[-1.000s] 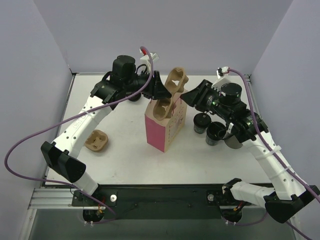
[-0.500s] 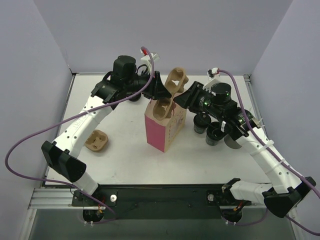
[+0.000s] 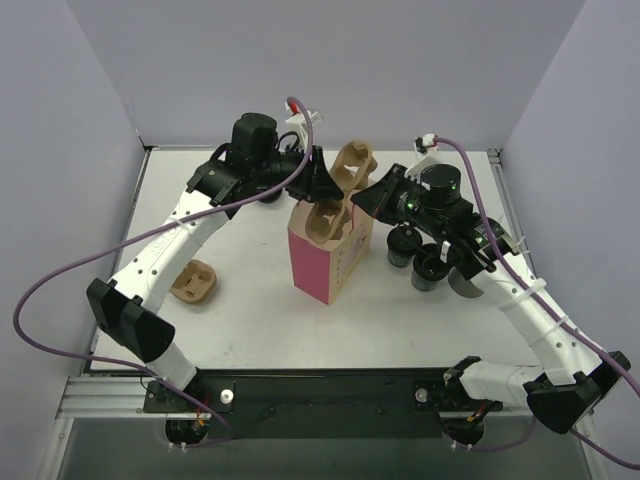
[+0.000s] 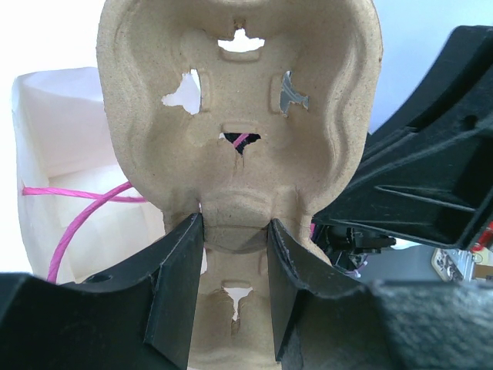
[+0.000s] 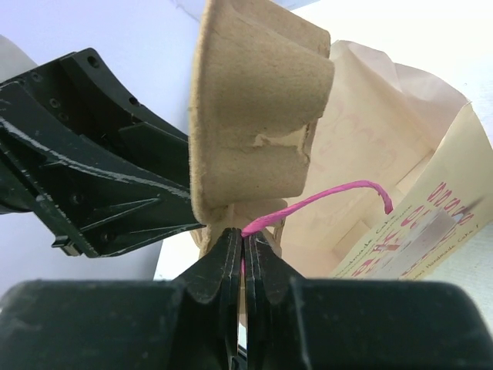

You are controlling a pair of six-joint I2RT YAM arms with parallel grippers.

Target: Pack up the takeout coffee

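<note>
Two black-lidded takeout coffee cups (image 3: 403, 246) (image 3: 428, 270) stand right of the pink paper bag (image 3: 322, 262), partly under my right arm. My left gripper (image 3: 323, 180) (image 4: 235, 231) is shut on a tan cardboard cup carrier (image 3: 340, 180) (image 4: 239, 116), held on its side above the bag's mouth. My right gripper (image 3: 363, 198) (image 5: 243, 235) is at the bag's right rim. It is shut on the bag's pink string handle (image 5: 331, 199), which comes out between the closed jaws. The carrier (image 5: 254, 116) is just beyond those jaws.
A second cardboard carrier (image 3: 193, 282) lies on the table at the left. A grey cup (image 3: 466, 282) sits behind the right forearm, next to the coffee cups. Purple walls close in the table on three sides.
My right gripper moved left to the bag's rim and shut on the pink handle. The left gripper and the carrier shifted only slightly.
</note>
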